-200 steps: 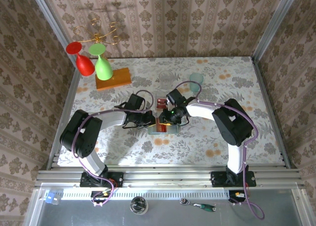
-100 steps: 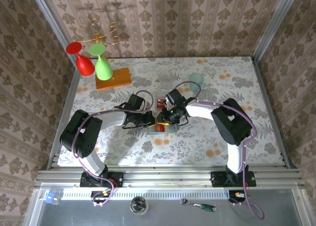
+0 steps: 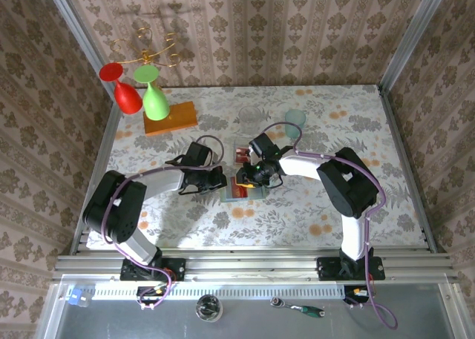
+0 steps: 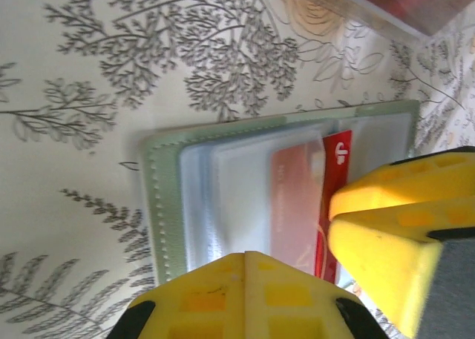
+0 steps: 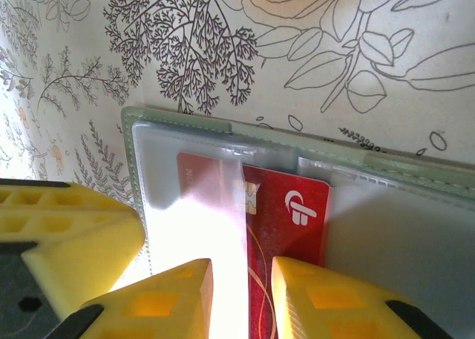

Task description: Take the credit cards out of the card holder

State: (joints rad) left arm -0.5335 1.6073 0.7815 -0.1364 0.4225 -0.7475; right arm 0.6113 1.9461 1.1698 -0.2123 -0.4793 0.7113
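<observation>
The pale green card holder [image 3: 242, 190] lies open on the flowered table, seen close up as the card holder [image 4: 159, 205] and the card holder [image 5: 132, 150]. A red credit card [image 5: 293, 205] sticks halfway out of its clear pocket; in the left wrist view the same credit card [image 4: 338, 179] shows beside the pocket. My right gripper [image 5: 241, 283] stands over the card with its jaws slightly apart, nothing pinched between them. My left gripper [image 4: 249, 268] is shut, its tips raised near the holder's left edge. In the top view the left gripper [image 3: 220, 182] and the right gripper [image 3: 249, 179] stand apart at the holder.
More red cards [image 3: 241, 155] lie just beyond the holder. Farther back stand a clear glass [image 3: 249, 118] and a pale teal cup [image 3: 295, 119]. An orange block [image 3: 171, 119] holds a red and a green goblet at the back left.
The left arm's elbow has swung out to the left. The left gripper has shifted slightly to the left. Both grippers keep the same opening.
</observation>
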